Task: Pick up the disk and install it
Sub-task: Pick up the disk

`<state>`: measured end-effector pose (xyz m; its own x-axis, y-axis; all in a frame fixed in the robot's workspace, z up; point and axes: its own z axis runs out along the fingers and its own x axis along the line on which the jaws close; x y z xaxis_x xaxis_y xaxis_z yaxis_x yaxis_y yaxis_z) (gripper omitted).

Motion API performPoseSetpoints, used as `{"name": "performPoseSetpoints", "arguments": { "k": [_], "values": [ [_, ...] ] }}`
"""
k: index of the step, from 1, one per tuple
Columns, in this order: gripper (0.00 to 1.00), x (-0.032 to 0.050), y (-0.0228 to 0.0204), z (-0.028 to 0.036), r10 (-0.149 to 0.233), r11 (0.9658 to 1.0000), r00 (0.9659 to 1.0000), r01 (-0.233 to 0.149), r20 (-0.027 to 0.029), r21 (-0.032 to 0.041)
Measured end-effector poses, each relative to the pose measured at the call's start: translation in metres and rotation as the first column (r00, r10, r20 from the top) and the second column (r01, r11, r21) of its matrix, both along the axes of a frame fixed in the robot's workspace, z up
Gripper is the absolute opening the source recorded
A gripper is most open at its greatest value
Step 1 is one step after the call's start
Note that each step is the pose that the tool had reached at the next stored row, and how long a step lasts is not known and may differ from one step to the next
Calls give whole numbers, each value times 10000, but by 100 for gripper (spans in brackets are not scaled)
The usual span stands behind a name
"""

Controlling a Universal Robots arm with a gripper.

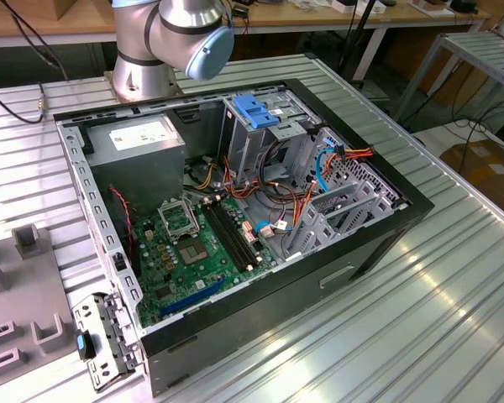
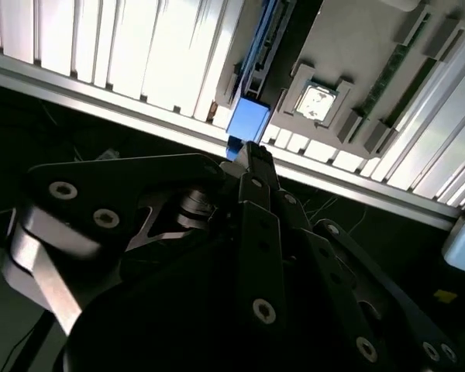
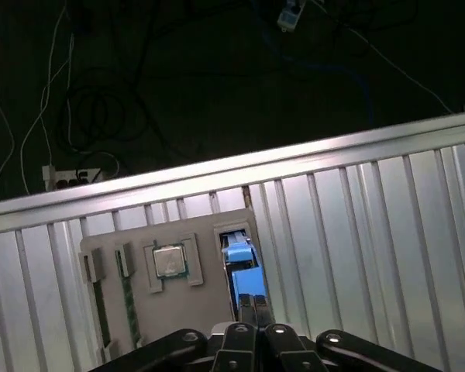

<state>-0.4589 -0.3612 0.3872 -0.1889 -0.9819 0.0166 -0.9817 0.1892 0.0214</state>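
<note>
**Disk pick-up: approach stage**

Item: disk (image 3: 238, 258), stood on edge in a slot of the grey holder (image 3: 178, 310) (not yet lifted). Gripper (image 3: 252, 301) poised over its blue frame, fingers (image 3: 245, 305) pressed together, apparently empty; a grasp likely calls for parting them first. Surface: ribbed aluminium table (image 3: 356, 232). Beyond its edge: dark floor, loose cables (image 3: 93, 108).

the gripper (image 3: 252, 298) points down, fingers pressed together.

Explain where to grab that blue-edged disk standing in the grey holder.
The disk stands on edge in a slot of the grey holder, its broad faces walled in. So probably pinch its exposed blue-framed edge across the thin sides, coming down from above.
</note>
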Motion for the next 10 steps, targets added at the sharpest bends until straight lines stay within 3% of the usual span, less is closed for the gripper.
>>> {"name": "performPoseSetpoints", "arguments": {
  "k": [2, 4, 5, 9, 10],
  "values": [
    [17, 0, -1, -13, 79, 10000, 10000, -79, 3, -8],
    [17, 0, -1, -29, 158, 9999, 9999, -158, 16, -23],
    [24, 0, -1, -38, 182, 9998, 9998, -182, 25, -30],
    [25, 0, -1, -62, 329, 9995, 9995, -329, 27, -41],
    [31, 0, -3, -66, 410, 9992, 9992, -410, 33, -40]
  ]
}}
